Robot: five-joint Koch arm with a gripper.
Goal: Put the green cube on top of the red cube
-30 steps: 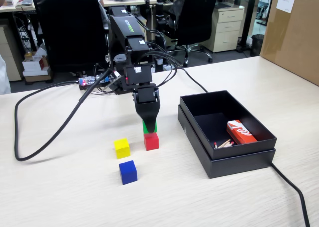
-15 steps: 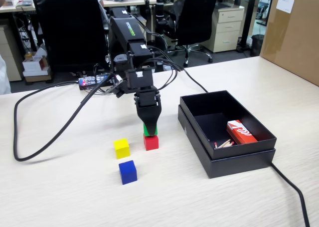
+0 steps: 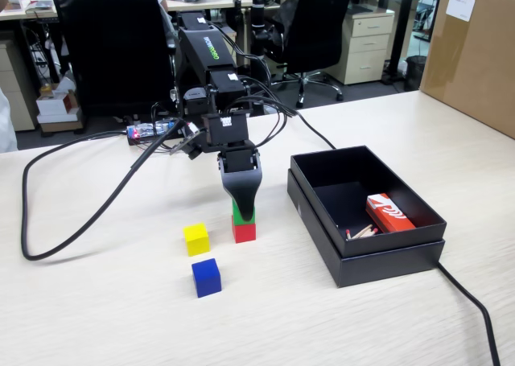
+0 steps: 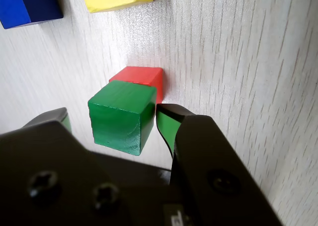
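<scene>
step: placing | green cube (image 4: 121,114) sits atop red cube (image 4: 140,77), offset in wrist view | tool (image 4: 112,121) jaws parted narrowly, gaps either side, not gripping | next: lift straight up off desk (image 3: 338,318) without nudging stack

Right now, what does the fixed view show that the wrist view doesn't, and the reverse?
Only the fixed view shows the open black rectangular box holding a red-and-white packet, plus the arm's cables. Only the wrist view shows gaps between the fingers and the small green solid cube. Both show the green cube over the small red solid cube, with the yellow cube and blue cube nearby.
</scene>
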